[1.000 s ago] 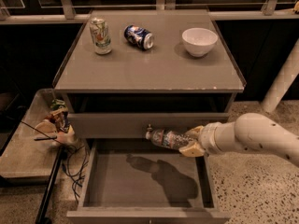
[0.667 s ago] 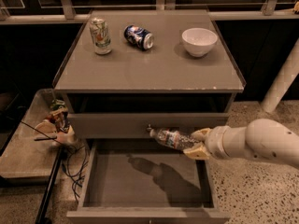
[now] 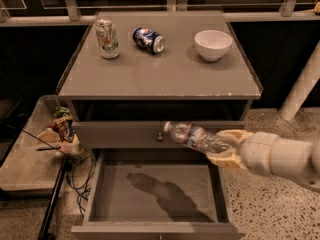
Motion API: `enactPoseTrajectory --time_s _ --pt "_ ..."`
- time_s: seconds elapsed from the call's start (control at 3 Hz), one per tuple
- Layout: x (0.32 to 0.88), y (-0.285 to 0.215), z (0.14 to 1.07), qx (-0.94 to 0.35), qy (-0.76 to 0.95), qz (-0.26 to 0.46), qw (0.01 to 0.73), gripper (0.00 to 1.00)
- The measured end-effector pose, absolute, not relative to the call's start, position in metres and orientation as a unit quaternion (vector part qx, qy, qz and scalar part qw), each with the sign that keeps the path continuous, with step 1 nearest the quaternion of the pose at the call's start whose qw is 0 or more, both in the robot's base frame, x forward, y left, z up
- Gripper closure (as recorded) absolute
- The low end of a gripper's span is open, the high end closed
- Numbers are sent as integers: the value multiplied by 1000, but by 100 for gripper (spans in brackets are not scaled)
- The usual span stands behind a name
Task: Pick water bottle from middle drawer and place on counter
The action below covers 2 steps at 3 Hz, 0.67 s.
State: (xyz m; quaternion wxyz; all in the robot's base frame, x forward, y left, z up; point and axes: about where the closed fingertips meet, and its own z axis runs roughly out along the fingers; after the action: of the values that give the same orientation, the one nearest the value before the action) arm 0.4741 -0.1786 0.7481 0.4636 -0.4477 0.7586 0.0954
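My gripper [image 3: 224, 145] comes in from the right and is shut on the water bottle [image 3: 192, 135], a clear ribbed bottle with a red, white and blue label band. The bottle lies almost level, cap pointing left, in front of the grey drawer front with the round knob [image 3: 160, 137]. It hangs above the open middle drawer [image 3: 150, 196], whose flat floor holds only the arm's shadow. The counter [image 3: 160, 74] lies above and behind the bottle.
On the counter stand a pale green-and-white can [image 3: 107, 38], a dark blue soda can on its side [image 3: 148, 39] and a white bowl [image 3: 213, 44]. A low side table [image 3: 25, 154] with clutter and cables stands at the left. A pale post [image 3: 302, 84] rises at the right.
My gripper and the bottle have moved a little to the right and up, still in front of the drawer front. The bottle stays held.
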Motion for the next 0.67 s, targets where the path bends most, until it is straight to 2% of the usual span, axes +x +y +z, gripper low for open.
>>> enactPoseTrajectory --time_s 0.33,0.67 --pt "467 -197 818 -451 733 61 505 100" --pt "490 -207 896 -464 709 17 530 100"
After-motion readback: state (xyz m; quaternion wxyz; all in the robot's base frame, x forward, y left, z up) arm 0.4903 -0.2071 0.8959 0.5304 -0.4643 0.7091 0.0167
